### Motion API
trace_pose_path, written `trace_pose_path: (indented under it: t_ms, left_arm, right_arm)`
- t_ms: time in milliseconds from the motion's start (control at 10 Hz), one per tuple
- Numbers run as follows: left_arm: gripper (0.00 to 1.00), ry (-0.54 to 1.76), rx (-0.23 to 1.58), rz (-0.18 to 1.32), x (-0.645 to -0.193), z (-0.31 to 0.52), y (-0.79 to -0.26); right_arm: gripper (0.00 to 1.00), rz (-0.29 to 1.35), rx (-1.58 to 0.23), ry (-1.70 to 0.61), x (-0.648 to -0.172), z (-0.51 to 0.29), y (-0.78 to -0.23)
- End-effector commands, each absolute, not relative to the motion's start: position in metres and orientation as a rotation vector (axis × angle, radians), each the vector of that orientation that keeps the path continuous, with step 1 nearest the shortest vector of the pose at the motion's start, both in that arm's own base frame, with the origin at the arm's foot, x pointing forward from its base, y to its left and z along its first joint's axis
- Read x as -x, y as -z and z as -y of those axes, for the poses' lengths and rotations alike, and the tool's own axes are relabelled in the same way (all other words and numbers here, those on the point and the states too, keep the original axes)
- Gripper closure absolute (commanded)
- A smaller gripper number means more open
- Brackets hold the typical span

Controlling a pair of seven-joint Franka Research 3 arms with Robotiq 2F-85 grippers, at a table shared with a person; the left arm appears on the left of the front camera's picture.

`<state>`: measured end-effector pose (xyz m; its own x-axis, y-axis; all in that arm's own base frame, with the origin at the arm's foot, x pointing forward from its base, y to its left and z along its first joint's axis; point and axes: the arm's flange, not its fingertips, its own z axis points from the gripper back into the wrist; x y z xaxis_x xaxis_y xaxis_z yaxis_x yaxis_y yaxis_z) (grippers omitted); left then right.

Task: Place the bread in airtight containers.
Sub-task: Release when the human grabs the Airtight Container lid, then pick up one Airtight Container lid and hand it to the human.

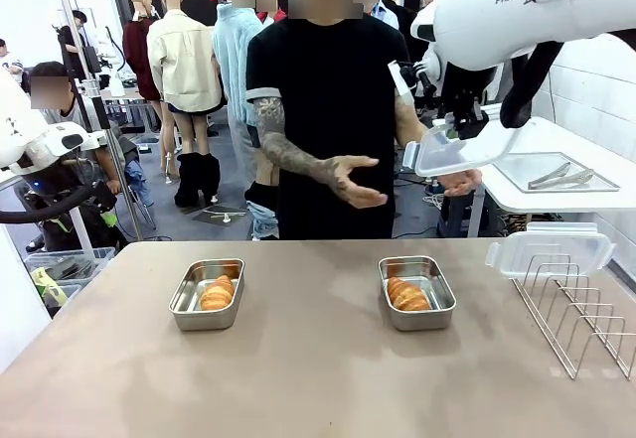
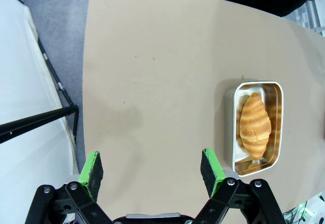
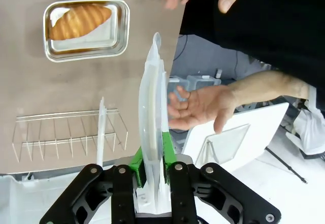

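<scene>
Right tool (image 3: 152,158) clamps the clear lid (image 1: 465,150) edge-on at upper right; we should level it, then lower it squarely onto the centre-right container (image 1: 417,321). Left tool (image 2: 151,168) gapes empty.

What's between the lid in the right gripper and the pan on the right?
A person's open hand is right beneath the lid, beyond the far edge of the table. Otherwise nothing visible: the pan sits uncovered with a croissant inside. The right gripper is shut on the lid.
</scene>
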<state>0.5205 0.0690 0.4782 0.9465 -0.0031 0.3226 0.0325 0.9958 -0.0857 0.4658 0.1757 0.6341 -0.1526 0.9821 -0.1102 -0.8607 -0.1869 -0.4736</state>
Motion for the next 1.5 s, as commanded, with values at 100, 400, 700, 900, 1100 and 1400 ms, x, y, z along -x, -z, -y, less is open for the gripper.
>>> trace_pose_path:
  t_ms: [100, 400, 700, 900, 1100, 1400]
  left_arm:
    - [0.0, 0.022, 0.08, 0.327, -0.519, -0.07, -0.48]
    - [0.0, 0.022, 0.08, 0.327, -0.519, -0.07, -0.48]
    - [0.0, 0.022, 0.08, 0.327, -0.519, -0.07, -0.48]
    - [0.0, 0.022, 0.08, 0.327, -0.519, -0.07, -0.48]
    - [0.0, 0.022, 0.08, 0.327, -0.519, -0.07, -0.48]
    - [0.0, 0.022, 0.08, 0.327, -0.519, -0.07, -0.48]
  right_arm:
    - [1.0, 0.353, 0.451, -1.719, -0.459, -0.172, -0.631]
    - [1.0, 0.353, 0.451, -1.719, -0.459, -0.172, -0.631]
    - [1.0, 0.341, 0.417, -1.711, -0.47, -0.177, -0.631]
    - [1.0, 0.349, 0.402, -1.738, -0.481, -0.184, -0.624]
    - [1.0, 0.372, 0.417, -1.766, -0.483, -0.185, -0.622]
    - [0.78, 0.352, 0.406, -1.772, -0.48, -0.182, -0.625]
